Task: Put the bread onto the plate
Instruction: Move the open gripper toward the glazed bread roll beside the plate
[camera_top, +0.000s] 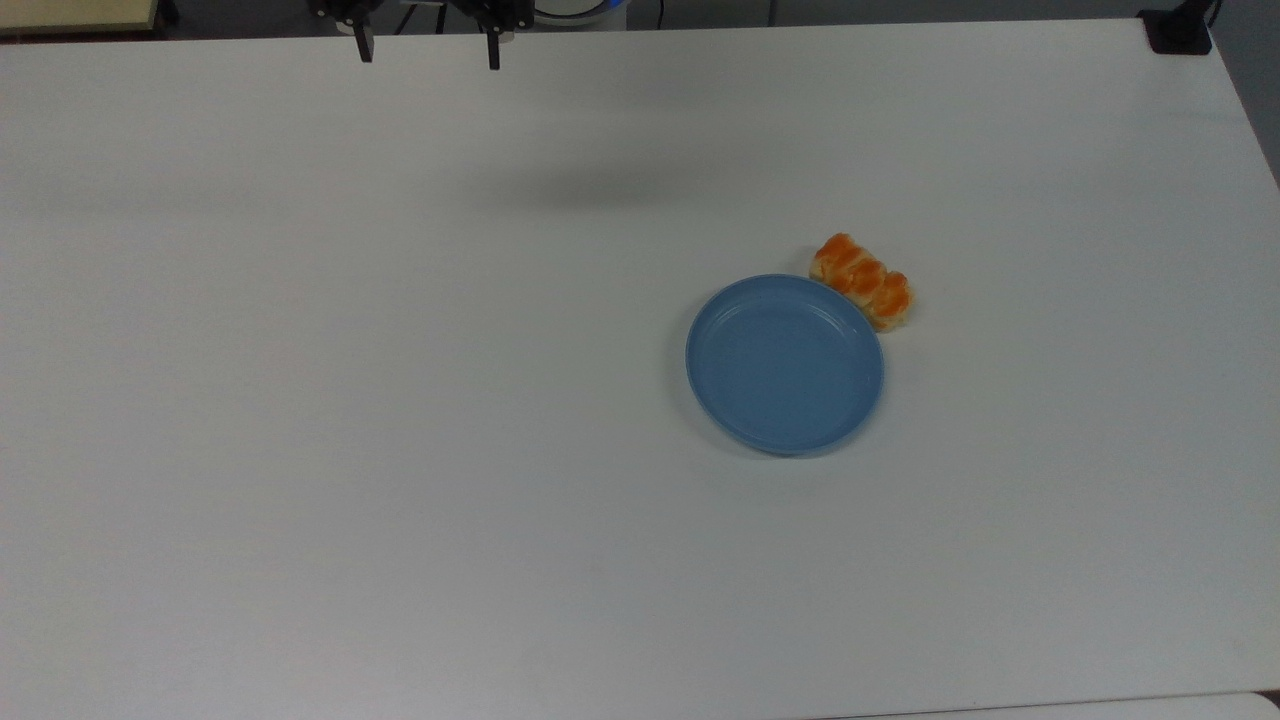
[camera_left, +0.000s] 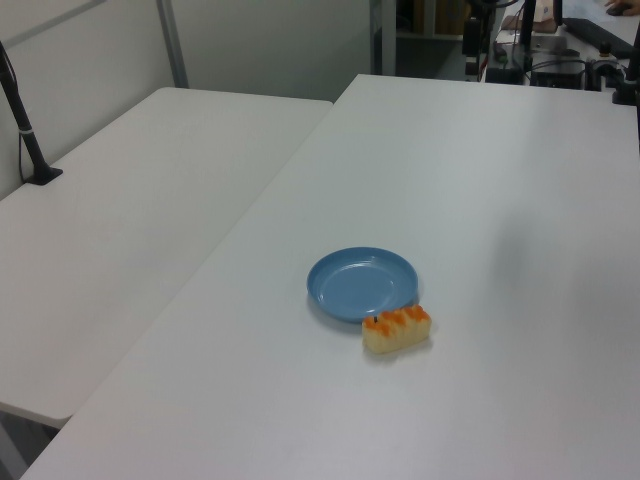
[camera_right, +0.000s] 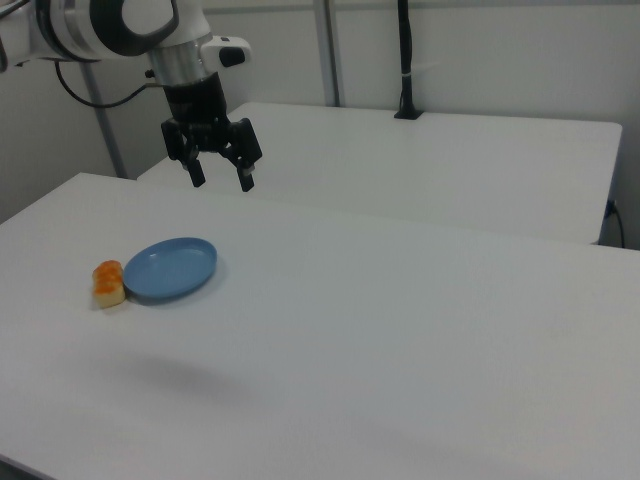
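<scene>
- Top view has the wide white table (camera_top: 400, 450), mostly bare.
- Round shallow blue plate (camera_top: 785, 365) sits right of centre.
- Black two-finger gripper (camera_right: 220, 178) hangs high, fingers spread, holding nothing.
- Small pale-tan bread with orange-brown lumps (camera_top: 862, 281) lies touching the plate's rim. Probably soft and light, so pinch gently across its narrow middle.

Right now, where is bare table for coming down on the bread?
The table is bare everywhere except where the bread sits tight against the plate rim. The bread's far side, away from the plate, is free. The open gripper hangs high, holding nothing.
</scene>
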